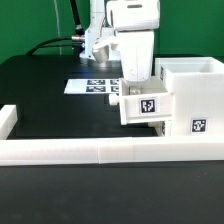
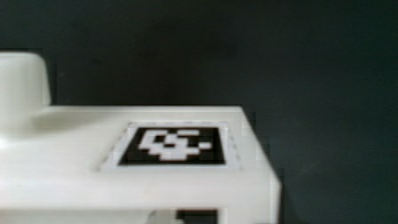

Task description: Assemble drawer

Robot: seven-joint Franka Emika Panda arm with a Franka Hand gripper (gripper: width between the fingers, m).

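Observation:
My gripper hangs from the white arm at mid-scene and comes down onto the top of a small white drawer tray. The jaws look shut on the tray's wall. The tray shows a black-and-white tag on its near face and sits right against the exterior view's left side of the tall white housing, whose opening faces up. The tray's underside seems a little above the table. In the wrist view a white tagged face fills the lower left of the frame close up, with a rounded white part beside it. My fingertips are hidden there.
A long low white rail runs across the front, with a short raised end at the exterior view's left. The marker board lies flat on the black table behind the tray. Cables trail at the back.

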